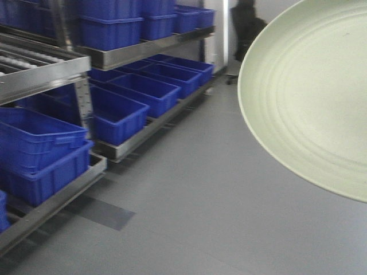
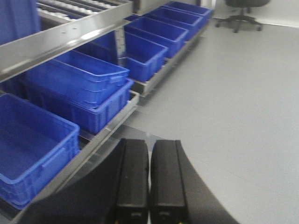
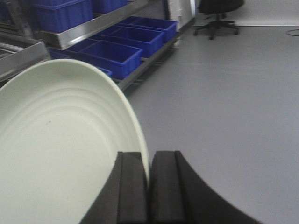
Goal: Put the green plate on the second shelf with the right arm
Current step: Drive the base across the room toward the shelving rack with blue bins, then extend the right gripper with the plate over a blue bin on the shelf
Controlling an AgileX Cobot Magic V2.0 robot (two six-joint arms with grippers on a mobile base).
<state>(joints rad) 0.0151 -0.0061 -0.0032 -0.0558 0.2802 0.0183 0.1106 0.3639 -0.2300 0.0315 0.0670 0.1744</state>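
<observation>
The green plate (image 1: pixel 312 97) fills the upper right of the front view, held up in the air and tilted, its ringed face toward the camera. In the right wrist view the green plate (image 3: pixel 60 149) spreads to the left, and my right gripper (image 3: pixel 148 163) is shut on its rim, the thin edge pinched between the two black fingers (image 3: pixel 131 186). My left gripper (image 2: pixel 149 154) hangs over the grey floor beside the rack with its jaws pressed together and nothing between them. The steel shelves (image 1: pixel 34 71) stand at the left.
A metal rack runs along the left, its low tier loaded with blue plastic bins (image 1: pixel 117 112) and more bins (image 1: pixel 112 28) on the tier above. A roller shelf (image 2: pixel 70 11) sits at the upper left. A black office chair (image 3: pixel 217 18) stands far back on the grey floor (image 1: pixel 200 200).
</observation>
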